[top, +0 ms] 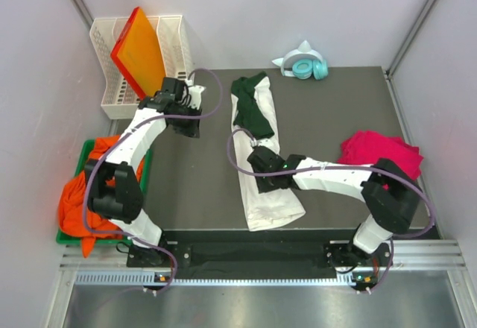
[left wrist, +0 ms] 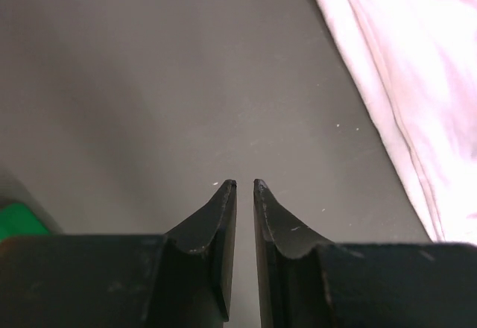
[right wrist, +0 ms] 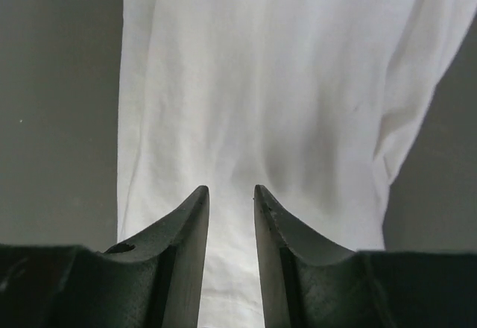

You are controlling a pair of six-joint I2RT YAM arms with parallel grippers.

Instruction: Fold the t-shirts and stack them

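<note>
A white t-shirt (top: 262, 186) lies on the grey table as a long narrow strip running from front to back. Its dark green sleeve lies folded across its far end. My right gripper (top: 258, 160) hovers low over the middle of the strip; in the right wrist view the white t-shirt (right wrist: 283, 82) fills the view and the right gripper (right wrist: 231, 188) is narrowly open with nothing between its fingers. My left gripper (top: 192, 115) is to the left of the shirt, above bare table. In its own view the left gripper (left wrist: 244, 184) is slightly open and empty, with the white t-shirt (left wrist: 417, 82) off to the right.
A magenta shirt (top: 381, 154) lies bunched at the right. Orange shirts (top: 82, 194) fill a green bin (top: 86, 149) off the table's left edge. A white basket (top: 108, 60) holds an orange board (top: 138, 52) at the back left. Teal headphones (top: 304, 65) sit at the back.
</note>
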